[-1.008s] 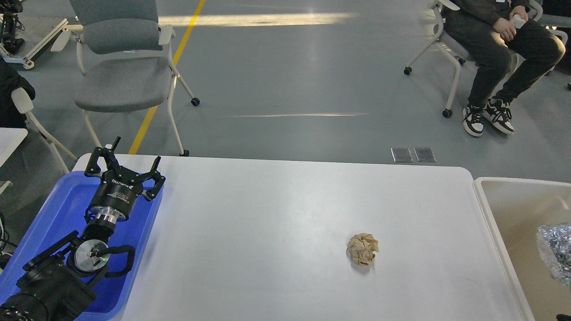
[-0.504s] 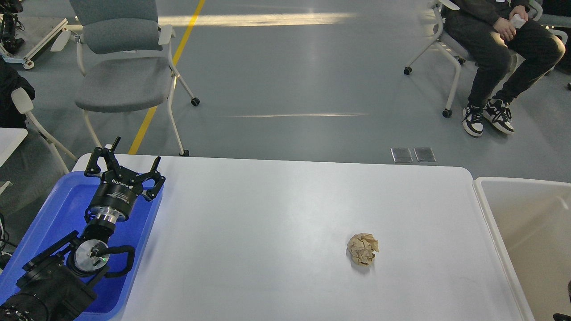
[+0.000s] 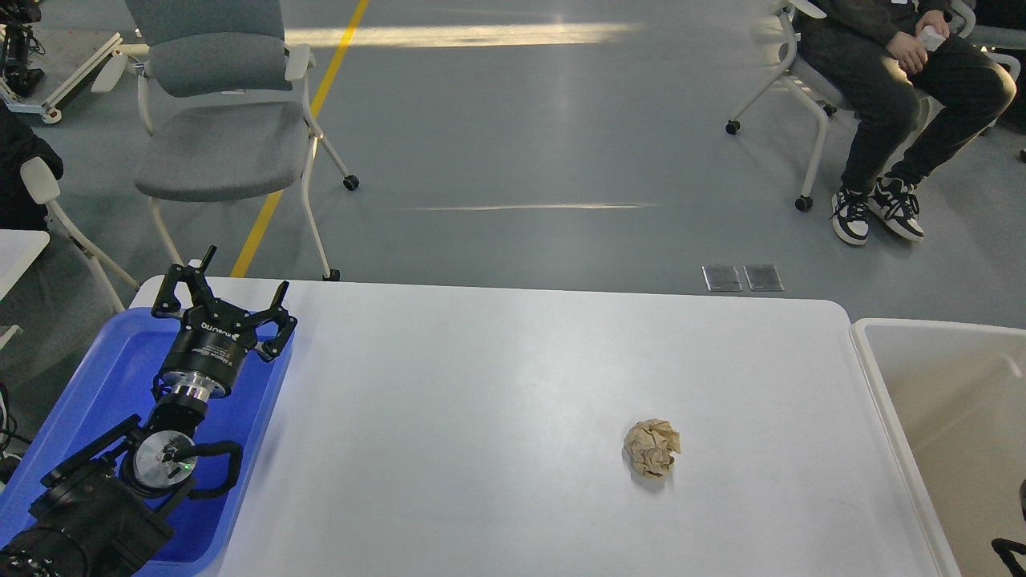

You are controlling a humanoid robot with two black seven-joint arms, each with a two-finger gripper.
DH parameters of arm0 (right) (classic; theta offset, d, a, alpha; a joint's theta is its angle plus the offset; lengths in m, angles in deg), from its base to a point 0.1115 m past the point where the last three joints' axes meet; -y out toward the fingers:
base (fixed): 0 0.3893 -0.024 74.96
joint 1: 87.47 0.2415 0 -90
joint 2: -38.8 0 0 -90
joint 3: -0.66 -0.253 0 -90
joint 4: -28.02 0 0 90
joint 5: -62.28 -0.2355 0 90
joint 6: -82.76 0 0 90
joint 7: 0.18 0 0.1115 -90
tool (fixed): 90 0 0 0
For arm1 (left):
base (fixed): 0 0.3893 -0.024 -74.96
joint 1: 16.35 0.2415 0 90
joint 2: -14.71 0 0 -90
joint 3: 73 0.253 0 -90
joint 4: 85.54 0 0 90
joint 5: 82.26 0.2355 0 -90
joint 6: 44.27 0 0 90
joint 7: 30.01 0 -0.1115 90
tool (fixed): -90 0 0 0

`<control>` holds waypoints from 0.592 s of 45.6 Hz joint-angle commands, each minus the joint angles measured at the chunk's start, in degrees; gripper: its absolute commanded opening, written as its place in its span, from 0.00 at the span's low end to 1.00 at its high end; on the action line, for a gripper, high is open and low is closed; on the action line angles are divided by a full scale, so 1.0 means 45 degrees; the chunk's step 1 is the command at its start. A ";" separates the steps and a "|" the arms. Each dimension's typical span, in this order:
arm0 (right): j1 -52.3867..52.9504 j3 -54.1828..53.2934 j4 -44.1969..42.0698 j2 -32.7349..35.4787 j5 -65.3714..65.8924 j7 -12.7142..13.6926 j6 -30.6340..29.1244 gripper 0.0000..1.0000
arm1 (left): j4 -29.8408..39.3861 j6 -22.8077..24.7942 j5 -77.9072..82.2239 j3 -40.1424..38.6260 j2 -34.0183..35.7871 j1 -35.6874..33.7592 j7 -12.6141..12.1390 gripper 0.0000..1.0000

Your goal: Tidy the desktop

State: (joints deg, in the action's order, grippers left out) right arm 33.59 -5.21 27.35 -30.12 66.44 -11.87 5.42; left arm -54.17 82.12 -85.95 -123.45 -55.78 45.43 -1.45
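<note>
Desktop (image 3: 497, 385) lies right of open left end effector (image 3: 232, 292).

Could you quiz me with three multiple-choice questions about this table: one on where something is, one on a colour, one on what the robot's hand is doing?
1. Where does the crumpled paper ball lie?
A. in the tray
B. on the desktop
C. in the bin

2. What colour is the tray?
A. blue
B. red
C. green

3. How is the left gripper?
A. shut on the ball
B. open and empty
C. out of view

Answers:
1 B, it sits on bare white tabletop, right of centre.
2 A, its rim and floor are blue.
3 B, its fingers are spread above the tray, holding nothing.
</note>
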 commanded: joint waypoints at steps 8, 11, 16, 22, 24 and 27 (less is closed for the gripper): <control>0.0188 -0.1192 0.0305 0.0449 -0.0473 -0.1013 -0.2285 1.00 | 0.0004 0.0000 0.0000 0.0000 0.0000 0.0000 0.0000 1.00; 0.0188 -0.2150 0.0869 0.0918 -0.0513 -0.1658 -0.2559 1.00 | 0.0004 0.0000 0.0000 0.0000 0.0000 0.0000 0.0000 1.00; 0.0188 -0.3361 0.3346 0.2634 -0.0533 -0.1875 -0.2795 1.00 | 0.0004 0.0000 0.0000 0.0000 0.0000 0.0000 0.0000 1.00; 0.0012 -0.5508 0.7545 0.4959 -0.0299 -0.1894 -0.2736 1.00 | 0.0004 0.0000 0.0000 0.0000 0.0000 0.0000 0.0000 1.00; -0.0085 -0.6017 0.8640 0.5468 -0.0201 -0.1894 -0.2697 1.00 | 0.0004 0.0000 0.0000 0.0000 0.0000 0.0000 0.0000 1.00; -0.0125 -0.6507 0.9775 0.5724 0.0091 -0.1914 -0.2600 1.00 | 0.0004 0.0000 0.0000 0.0000 0.0000 0.0000 0.0000 1.00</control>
State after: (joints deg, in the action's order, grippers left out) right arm 33.94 -22.66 49.06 -15.65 64.88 -19.05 -5.55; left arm -54.16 82.12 -85.95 -123.45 -55.78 45.43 -1.44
